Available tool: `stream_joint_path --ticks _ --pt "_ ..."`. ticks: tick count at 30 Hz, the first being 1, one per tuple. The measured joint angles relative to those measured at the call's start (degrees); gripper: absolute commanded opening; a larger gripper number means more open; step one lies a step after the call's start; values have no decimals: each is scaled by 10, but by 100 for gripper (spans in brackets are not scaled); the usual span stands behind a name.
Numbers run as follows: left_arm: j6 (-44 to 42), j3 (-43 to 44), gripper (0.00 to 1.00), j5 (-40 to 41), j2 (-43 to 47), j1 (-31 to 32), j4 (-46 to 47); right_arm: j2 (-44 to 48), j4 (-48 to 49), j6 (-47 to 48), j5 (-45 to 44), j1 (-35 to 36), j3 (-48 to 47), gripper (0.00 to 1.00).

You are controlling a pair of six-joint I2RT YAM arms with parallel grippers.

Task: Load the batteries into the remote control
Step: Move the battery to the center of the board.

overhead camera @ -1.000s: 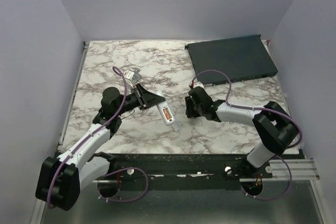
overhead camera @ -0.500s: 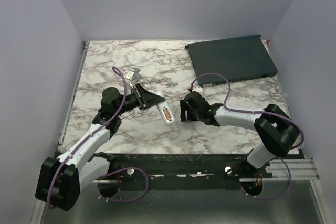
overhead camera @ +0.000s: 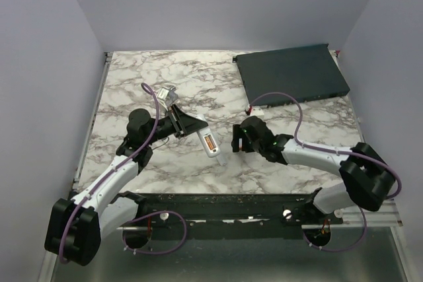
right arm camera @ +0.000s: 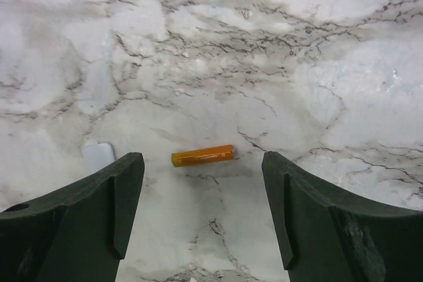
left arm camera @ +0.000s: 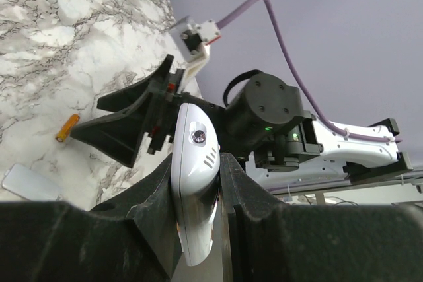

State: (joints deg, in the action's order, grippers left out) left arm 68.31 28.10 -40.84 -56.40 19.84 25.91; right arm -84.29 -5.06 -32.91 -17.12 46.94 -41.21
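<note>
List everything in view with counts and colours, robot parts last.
remote: one, white with an orange recess, gripped by the left arm near the table's middle
battery: one loose, orange, lying on the table; I can't count any inside the remote
plastic piece: one, pale grey, flat on the table beside the battery
box: one, dark, flat, at the table's far right corner
table: one, white marble with dark veins
left fingers: two, black, shut on the remote
right fingers: two, black, open, either side of the battery in the wrist view, not touching it
</note>
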Motion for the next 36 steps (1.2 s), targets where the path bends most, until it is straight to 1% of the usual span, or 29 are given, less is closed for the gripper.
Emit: stream_joint_path --ticks 6,13,16,22,30,36 --pt "-2 4 0 1 11 -2 -16 80 11 32 -3 0 5 82" --pt "-12 1 0 5 61 -9 -32 115 2 138 0 -15 3 79" --pt "-16 -14 0 5 84 -16 -29 138 1 184 5 -28 3 78" --pt "-33 -59 0 -25 92 -22 59 170 12 232 20 -44 -2 77" --pt "-69 -33 0 -101 94 -22 168 174 22 259 39 -44 -1 77" --pt "-73 -31 0 -140 96 -22 226 188 24 280 53 -44 1 77"
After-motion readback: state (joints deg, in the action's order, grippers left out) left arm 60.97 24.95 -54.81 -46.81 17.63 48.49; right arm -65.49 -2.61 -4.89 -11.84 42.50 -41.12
